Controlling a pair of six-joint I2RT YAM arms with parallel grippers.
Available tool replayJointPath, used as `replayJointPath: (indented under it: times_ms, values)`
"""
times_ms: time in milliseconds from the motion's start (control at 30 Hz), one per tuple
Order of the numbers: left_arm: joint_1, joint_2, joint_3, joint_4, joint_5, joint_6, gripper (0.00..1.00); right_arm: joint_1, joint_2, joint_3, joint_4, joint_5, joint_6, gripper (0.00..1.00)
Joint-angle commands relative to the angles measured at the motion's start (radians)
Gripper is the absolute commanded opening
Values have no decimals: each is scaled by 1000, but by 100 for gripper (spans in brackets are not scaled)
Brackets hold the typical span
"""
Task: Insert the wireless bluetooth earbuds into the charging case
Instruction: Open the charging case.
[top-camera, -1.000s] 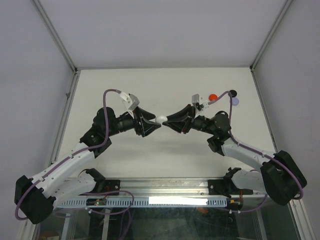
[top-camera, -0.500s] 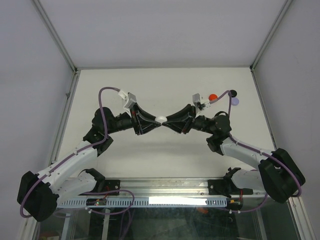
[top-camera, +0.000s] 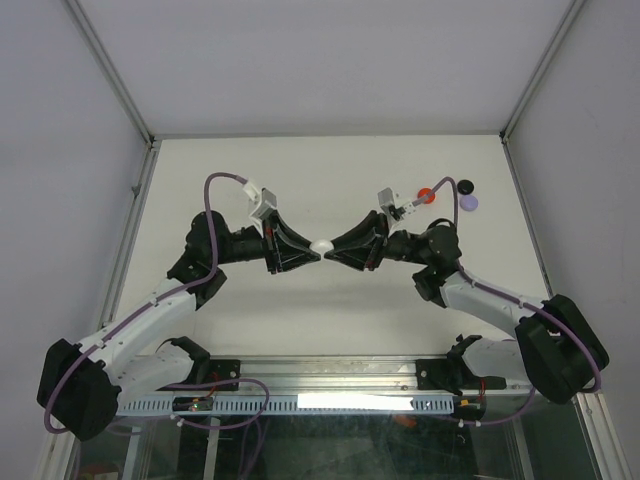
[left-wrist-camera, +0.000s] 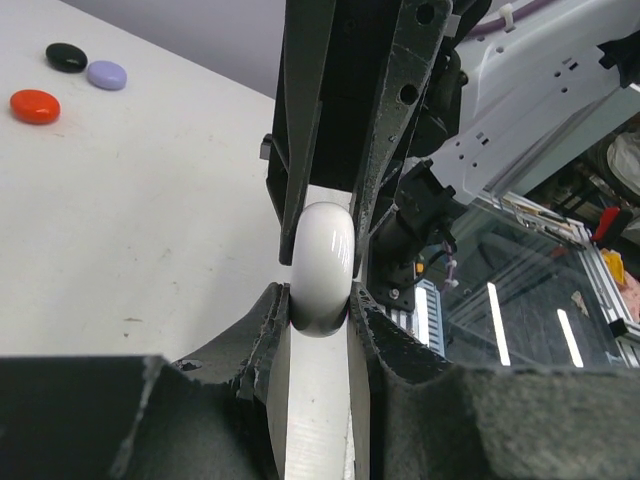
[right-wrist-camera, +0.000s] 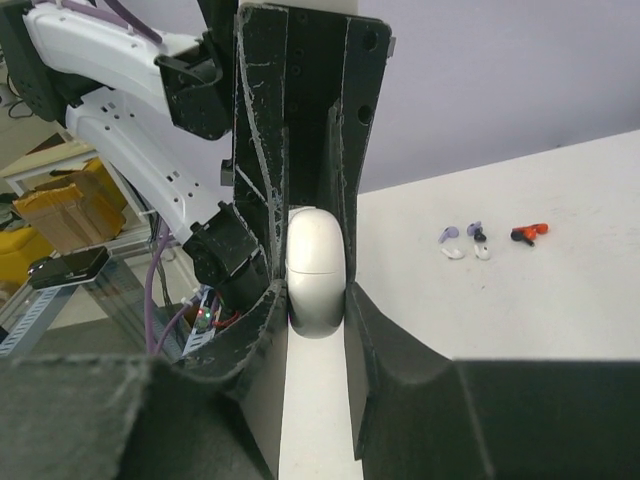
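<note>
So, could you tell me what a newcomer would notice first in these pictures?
The left gripper and right gripper meet nose to nose at mid-table, both clamped on one glossy white oval piece. Toward the far right of the table, a red pebble, a black pebble and a lavender pebble lie close together.

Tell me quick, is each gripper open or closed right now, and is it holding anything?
The left gripper: closed on the white case.
The right gripper: closed on the same white case, from the opposite end.
</note>
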Motion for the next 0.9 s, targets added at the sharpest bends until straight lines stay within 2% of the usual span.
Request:
replayJointPath:
  times_ms: [0,233,433,867]
  values:
    - [-5,12,81,-59,81,65,0,7,10,76,-102,-76,-59,29]
    - [-5,5,110,-128,75,118,0,8,7,131,-251,-111,-122,36]
    - [-5,-3,138,-204,55,167,0,8,5,148,-314,-126,-158,36]
    - [-5,-27,140,-238,32,200,0,8,-13,124,-310,-113,-171,36]
